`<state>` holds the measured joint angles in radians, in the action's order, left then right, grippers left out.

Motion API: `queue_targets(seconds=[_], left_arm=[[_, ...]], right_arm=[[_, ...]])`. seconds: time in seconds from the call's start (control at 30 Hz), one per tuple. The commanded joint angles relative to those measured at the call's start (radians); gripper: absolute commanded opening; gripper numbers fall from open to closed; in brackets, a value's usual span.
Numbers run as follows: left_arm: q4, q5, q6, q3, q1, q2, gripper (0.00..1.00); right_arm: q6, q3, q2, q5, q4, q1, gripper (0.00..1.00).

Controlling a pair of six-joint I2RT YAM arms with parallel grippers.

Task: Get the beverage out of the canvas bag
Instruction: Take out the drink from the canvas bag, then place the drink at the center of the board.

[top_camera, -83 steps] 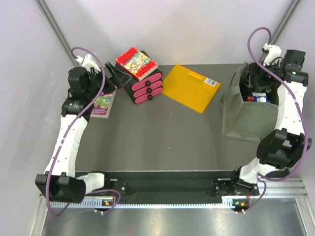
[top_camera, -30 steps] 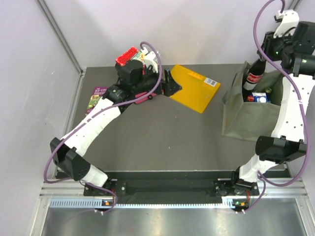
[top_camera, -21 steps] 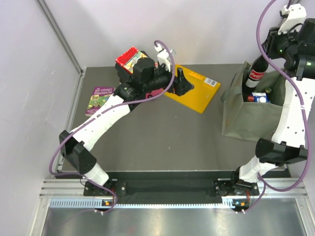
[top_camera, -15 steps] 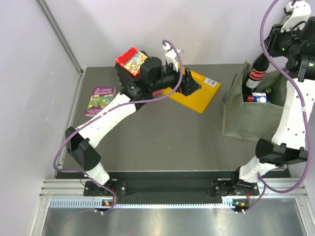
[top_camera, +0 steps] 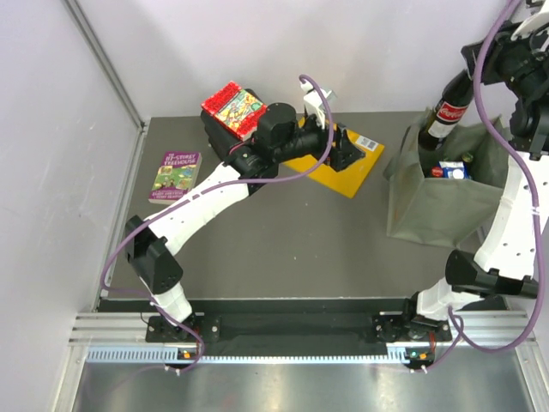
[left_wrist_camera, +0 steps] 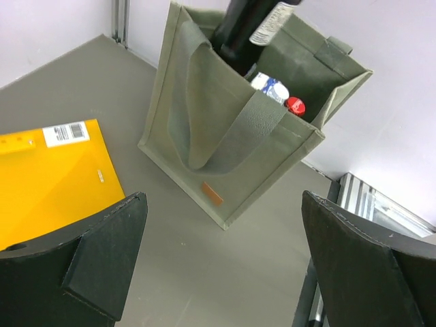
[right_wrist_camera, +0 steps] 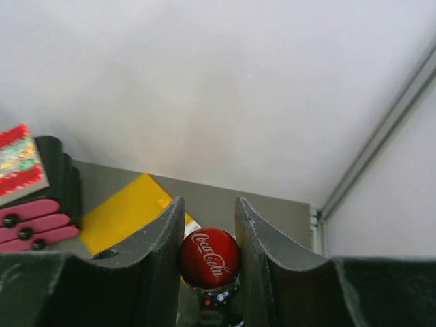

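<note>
- Between the fingers of the right gripper (right_wrist_camera: 210, 221): red screw cap (right_wrist_camera: 210, 257) with white script. Jaws narrow, pressed against both sides of the neck just under it.
- Below that pincer: dark Coca-Cola bottle (top_camera: 446, 113) with a red label, hanging tilted. Most of the body above the rim of the olive canvas bag (top_camera: 429, 206), lower end inside the open mouth.
- Deeper under the same pincer, down in the bag: white-and-blue container (top_camera: 452, 170), with a small red lid (left_wrist_camera: 294, 105) just beside it.
- At the left gripper (top_camera: 353, 150): fingers spread wide, nothing between them, poised over the far right corner of the yellow-orange folder (top_camera: 343, 178), near its barcode sticker.
- Straight ahead of the left pincer, across a strip of bare grey table (top_camera: 283, 249): canvas bag standing upright, one strap drooping down the near side, small brown tag low on that side.
- Behind the left pincer, past its wrist: colourful red-edged book (top_camera: 233, 105) sitting on a black-and-pink stack.
- Further back and to that pincer's left: purple paperback (top_camera: 174, 175) lying flat near the table edge, well apart from the folder.
</note>
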<state>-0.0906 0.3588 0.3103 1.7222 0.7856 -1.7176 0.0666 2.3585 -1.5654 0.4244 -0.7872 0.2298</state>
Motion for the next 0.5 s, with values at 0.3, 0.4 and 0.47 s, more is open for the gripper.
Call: queue_targets(seconds=[0.3,0.4,0.47], left_arm=[[0.230,0.084,-0.077,0.030,0.014,0.046,0.99],[0.282,0.127,-0.043,0.050,0.023,0.049,0.99],[0.310,0.158,-0.019,0.056,0.029,0.052,0.99]], right_arm=[[-0.234,0.096,0.148,0.289,0.385,-0.006,0.00],[-0.303,0.061,0.154,0.367,0.391,-0.009,0.00],[-0.315,0.042,0.165,0.395,0.390,-0.017,0.00]])
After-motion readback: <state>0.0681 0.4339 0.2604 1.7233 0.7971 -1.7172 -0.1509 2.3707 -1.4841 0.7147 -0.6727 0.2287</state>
